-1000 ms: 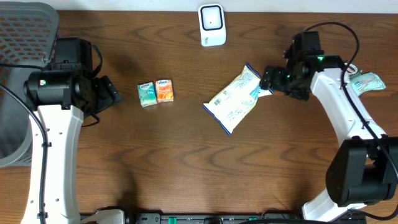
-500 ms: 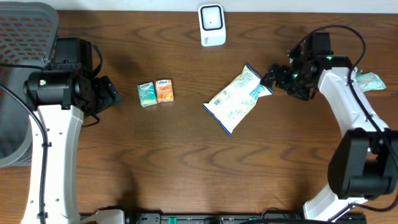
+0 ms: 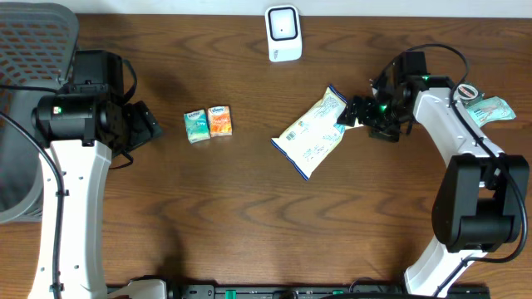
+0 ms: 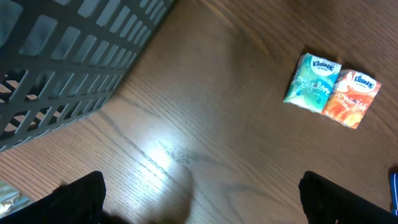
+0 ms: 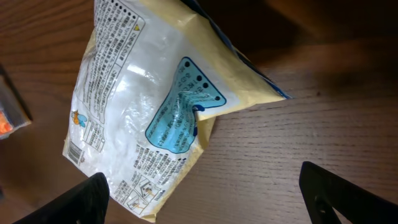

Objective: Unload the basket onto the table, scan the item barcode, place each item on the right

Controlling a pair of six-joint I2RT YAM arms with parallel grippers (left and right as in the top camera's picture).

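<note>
Right gripper (image 5: pixel 200 177): fingers spread wide, nothing pinched, straddling the near end of the snack bag (image 5: pixel 143 106). The bag lies flat on the table, mid-right, below the scanner (image 3: pixel 283 33). Left gripper (image 4: pixel 199 193) is also spread and idle, left of the two tissue packs (image 3: pixel 208 123). Risks: the film looks slick and puffy, so a pinch on the corner seal may slip or let the bag swing. The barcode (image 5: pixel 74 152) sits at the far edge and could end up crinkled or facing away from the scanner.

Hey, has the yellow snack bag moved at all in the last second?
No. The snack bag lies at the same spot and tilt below the white scanner as before.
</note>
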